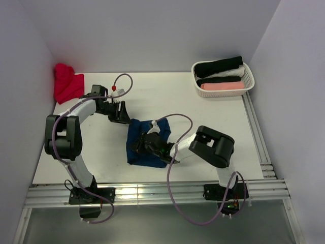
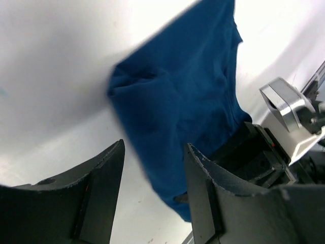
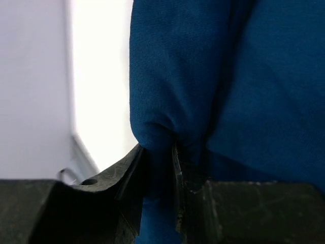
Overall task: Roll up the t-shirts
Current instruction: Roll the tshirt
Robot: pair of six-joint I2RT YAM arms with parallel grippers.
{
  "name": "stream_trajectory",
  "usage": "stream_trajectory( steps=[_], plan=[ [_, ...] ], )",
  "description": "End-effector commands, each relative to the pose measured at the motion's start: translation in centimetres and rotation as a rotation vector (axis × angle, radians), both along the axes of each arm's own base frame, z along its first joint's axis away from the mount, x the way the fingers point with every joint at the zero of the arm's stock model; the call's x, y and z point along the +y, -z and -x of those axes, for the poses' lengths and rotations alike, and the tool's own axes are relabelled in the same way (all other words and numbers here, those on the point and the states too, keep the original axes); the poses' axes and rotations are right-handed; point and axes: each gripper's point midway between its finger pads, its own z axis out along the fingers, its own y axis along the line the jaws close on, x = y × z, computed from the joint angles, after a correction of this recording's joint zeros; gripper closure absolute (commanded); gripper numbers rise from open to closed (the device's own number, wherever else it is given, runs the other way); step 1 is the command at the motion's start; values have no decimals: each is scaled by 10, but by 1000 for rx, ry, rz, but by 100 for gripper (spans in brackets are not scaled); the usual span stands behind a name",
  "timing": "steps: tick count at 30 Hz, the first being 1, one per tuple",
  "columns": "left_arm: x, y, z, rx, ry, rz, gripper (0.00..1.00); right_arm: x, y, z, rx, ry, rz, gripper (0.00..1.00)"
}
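Centrally on the table (image 1: 203,132) lies the navy shirt (image 1: 138,133), bunched. The right gripper (image 3: 160,152) pinches a fold of it between nearly closed jaws. The left gripper (image 2: 155,147) hovers just beside its far left corner, jaws apart, holding nothing. A red shirt (image 1: 66,84) lies far left; rolled ones (image 1: 221,66) fill the basket (image 1: 249,76).

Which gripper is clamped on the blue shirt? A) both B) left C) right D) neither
C: the right gripper pinches a fold of the blue shirt in its wrist view, while the left gripper stands open beside the cloth.
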Motion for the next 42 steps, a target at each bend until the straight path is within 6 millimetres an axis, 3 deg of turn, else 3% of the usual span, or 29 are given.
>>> stream_trajectory(
  steps=[1,4,8,13,20,26,33,38,42],
  plan=[
    [3,-7,-7,-128,-5,-1,44,30,-33,11,-40,-139,-246,79],
    [8,13,4,-106,-27,-24,44,27,-25,11,-13,-130,-280,80],
    [12,31,5,-104,-57,-51,44,17,-15,12,22,-98,-283,81],
    [15,42,3,-70,-111,-72,46,2,5,15,88,-46,-214,82],
    [20,37,3,-38,-127,-118,45,-9,30,17,154,10,-111,83],
    [33,29,1,-86,-179,-183,36,-11,38,17,167,15,-72,83],
    [28,33,4,-51,-170,-154,32,-9,42,17,175,12,-40,83],
    [18,45,-1,-1,-155,-129,35,-13,44,16,177,25,-16,83],
    [9,48,-7,20,-139,-119,48,-19,48,17,172,38,34,83]
  ],
)
